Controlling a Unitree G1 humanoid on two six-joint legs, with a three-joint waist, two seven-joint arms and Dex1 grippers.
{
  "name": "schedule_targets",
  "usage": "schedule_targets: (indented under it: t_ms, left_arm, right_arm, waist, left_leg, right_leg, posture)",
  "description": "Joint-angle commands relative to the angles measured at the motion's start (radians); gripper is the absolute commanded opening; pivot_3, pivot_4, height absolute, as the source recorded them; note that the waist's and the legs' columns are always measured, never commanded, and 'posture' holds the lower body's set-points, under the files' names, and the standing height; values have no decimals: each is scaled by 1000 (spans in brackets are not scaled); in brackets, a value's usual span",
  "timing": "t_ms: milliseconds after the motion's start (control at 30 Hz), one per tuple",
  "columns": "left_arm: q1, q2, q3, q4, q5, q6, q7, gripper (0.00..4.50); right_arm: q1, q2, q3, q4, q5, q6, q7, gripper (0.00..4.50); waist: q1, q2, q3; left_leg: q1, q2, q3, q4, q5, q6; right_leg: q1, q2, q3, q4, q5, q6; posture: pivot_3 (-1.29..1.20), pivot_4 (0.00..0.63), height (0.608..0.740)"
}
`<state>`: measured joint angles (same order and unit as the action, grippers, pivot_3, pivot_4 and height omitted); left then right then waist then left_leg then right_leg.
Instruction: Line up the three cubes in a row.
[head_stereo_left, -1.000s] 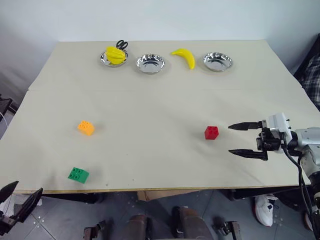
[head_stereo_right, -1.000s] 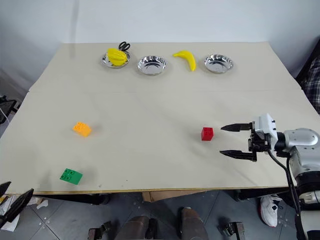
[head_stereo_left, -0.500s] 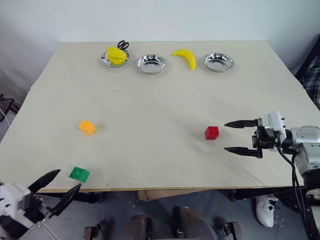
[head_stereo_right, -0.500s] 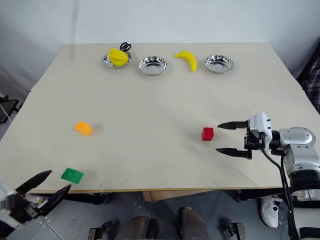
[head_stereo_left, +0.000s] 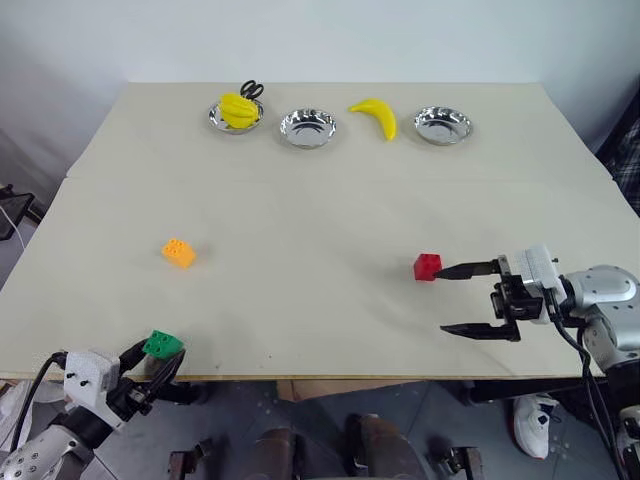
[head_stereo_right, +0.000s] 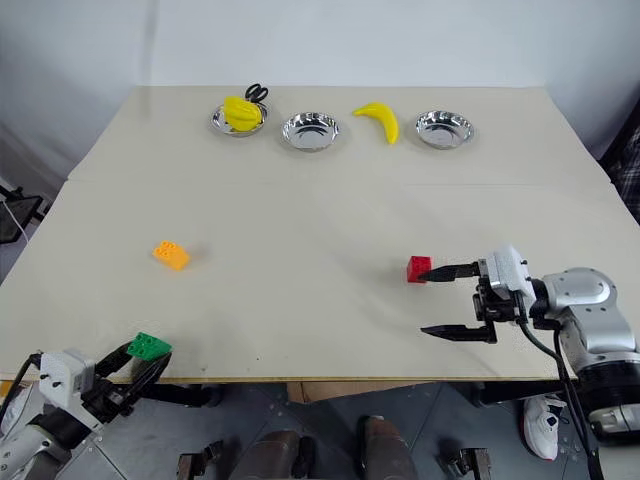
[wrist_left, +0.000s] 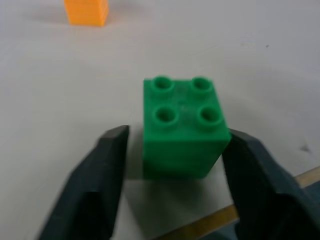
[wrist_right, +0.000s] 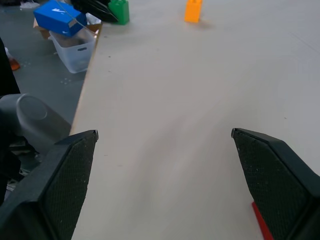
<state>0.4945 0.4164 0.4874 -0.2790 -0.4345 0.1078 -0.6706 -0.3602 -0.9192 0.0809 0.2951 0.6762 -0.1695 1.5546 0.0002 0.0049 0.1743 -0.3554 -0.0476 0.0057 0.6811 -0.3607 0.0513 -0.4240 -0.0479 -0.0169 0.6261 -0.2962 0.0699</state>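
Left gripper fingers flank the green cube, one touching, at seven o'clock; right gripper spread beside the red cube.

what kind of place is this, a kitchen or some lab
Most likely a robot test lab, not a kitchen: a bare beige table holds staged props, namely toy blocks like the green block, steel bowls and a plastic banana, above a grey floor with a storage bin.
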Motion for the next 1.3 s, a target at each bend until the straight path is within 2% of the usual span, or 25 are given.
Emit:
schedule_targets:
  t_ms: [33, 67, 233, 433, 533, 633, 700, 767, 867, 967, 1133, 1300]
  left_arm:
    - [-18, 16, 20, 47, 2, -39, -9, 1698]
    - [-27, 20, 21, 63, -1, -46, -16, 1479]
    - [-101, 58, 27, 93, -94, -71, -126, 1484]
    - [-255, 218, -15, 107, -151, 12, -272, 1484]
    - [-367, 297, -88, 97, -140, 73, -315, 1484]
    - [-536, 353, -215, 82, -105, 150, -331, 1484]
    - [-783, 319, -387, 143, -49, 175, -385, 1484]
    - [-991, 243, -536, 266, 44, 138, -433, 1484]
    - [-1142, 151, -626, 431, 110, 92, -464, 1484]
    - [-1325, 24, -716, 731, 203, -28, -520, 1484]
    - [-1523, -125, -766, 1161, 321, -233, -545, 1484]
    - [-1603, -205, -752, 1400, 381, -366, -555, 1484]
  right_arm:
    - [30, -38, -9, -56, 89, -44, 60, 4500]
    - [38, -38, -9, -64, 106, -49, 60, 4500]
    - [55, 21, -52, -134, 162, 45, 60, 4500]
    - [145, 122, -103, -288, 210, 78, 58, 4500]
    - [156, 123, -104, -276, 171, 64, 60, 4500]
    - [136, 113, -123, -193, 128, 22, 60, 4500]
    - [116, 81, -165, -87, 80, -4, 60, 4500]
    - [124, 37, -185, -16, 58, -22, 60, 4500]
    - [137, 7, -209, 34, 51, -19, 60, 4500]
    - [171, -28, -260, 82, 36, -31, 60, 4500]
    - [291, -32, -371, -15, 37, -10, 22, 4500]
    - [434, 5, -462, -188, 48, 32, -50, 4500]
  waist:
    - [1, 0, 0]
    - [0, 0, 0]
    - [0, -1, 0]
    - [8, -1, 0]
    - [9, -1, 0]
    - [15, -1, 0]
    - [29, -1, 0]
    - [42, 0, -1]
    - [35, 1, -1]
    - [21, 0, -1]
    - [26, -1, 0]
    - [27, -2, 1]
  left_leg:
    - [0, 0, 0, 0, 0, 0]
    - [0, 0, 0, 0, 0, 0]
    - [1, 0, 0, 0, 0, 0]
    - [1, 0, -2, 0, 1, -1]
    - [1, 0, -1, 0, 1, -1]
    - [1, 0, -1, 1, 1, -1]
    - [1, -1, -1, 1, 1, -1]
    - [-1, -2, -3, 3, 2, 0]
    - [0, -3, -2, 3, 3, 0]
    - [-3, -1, -1, 2, 3, 0]
    - [-13, -1, -1, 8, 3, -1]
    - [-14, -1, -1, 15, 3, -1]
  right_leg:
    - [0, 0, 0, 0, 0, 0]
    - [0, 0, 0, 0, 0, 0]
    - [1, 0, 0, 1, 0, 0]
    - [1, 0, -1, 1, 0, 0]
    - [1, 0, -1, 1, 0, 1]
    - [2, 0, -1, 0, 1, 1]
    - [2, 0, -1, 0, 1, 1]
    - [2, -1, -1, 0, 2, 3]
    - [2, -1, -1, 1, 3, 5]
    - [-2, 3, -2, 3, 3, 5]
    - [-10, 3, -4, 5, 3, 5]
    - [-9, 3, -3, 5, 3, 6]
  posture:
    - [0, 150, 740]
    - [0, 150, 740]
    - [0, 150, 740]
    - [0, 150, 740]
    - [0, 150, 740]
    - [0, 150, 740]
    - [0, 150, 740]
    - [0, 150, 740]
    - [0, 150, 740]
    - [0, 150, 740]
    - [0, 150, 740]
    - [0, 150, 740]
